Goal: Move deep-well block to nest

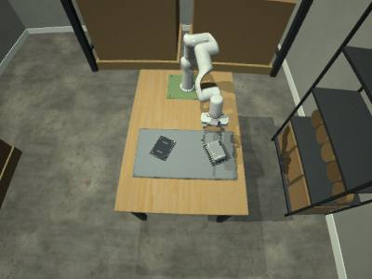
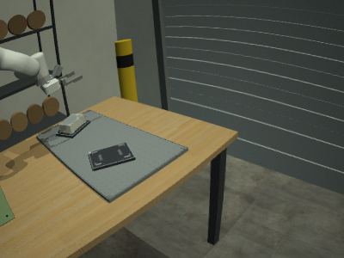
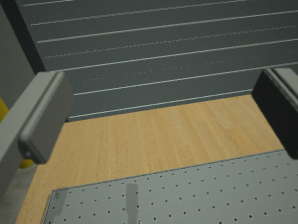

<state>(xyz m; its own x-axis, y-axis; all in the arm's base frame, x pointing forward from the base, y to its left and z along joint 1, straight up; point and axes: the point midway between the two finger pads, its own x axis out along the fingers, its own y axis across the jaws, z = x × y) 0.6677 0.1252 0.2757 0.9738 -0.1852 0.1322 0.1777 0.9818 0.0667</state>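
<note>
The pale deep-well block (image 1: pixel 216 151) (image 2: pixel 72 123) sits in the dark plate nest N1 (image 1: pixel 220 161) (image 2: pixel 81 130), on the right in the top view. It looks level; its cut-off corner is too small to make out. The dark plate nest N2 (image 1: pixel 163 148) (image 2: pixel 112 156) is empty, turned at an angle on the board. My gripper (image 1: pixel 213 139) (image 2: pixel 77 75) (image 3: pixel 162 115) is open with nothing between its fingers. It hangs well above the board near N1, its fingers tilted outward from the base. Neither the block nor a nest shows in the wrist view.
Both nests stand on a grey perforated board (image 1: pixel 186 165) (image 2: pixel 142 172) (image 3: pixel 175 200) on the wooden table (image 1: pixel 181 197) (image 2: pixel 193 133) (image 3: pixel 150 135). A dark shelf rack (image 1: pixel 344 116) stands beyond the table's right side, and a yellow post (image 2: pixel 127 82) stands behind the table.
</note>
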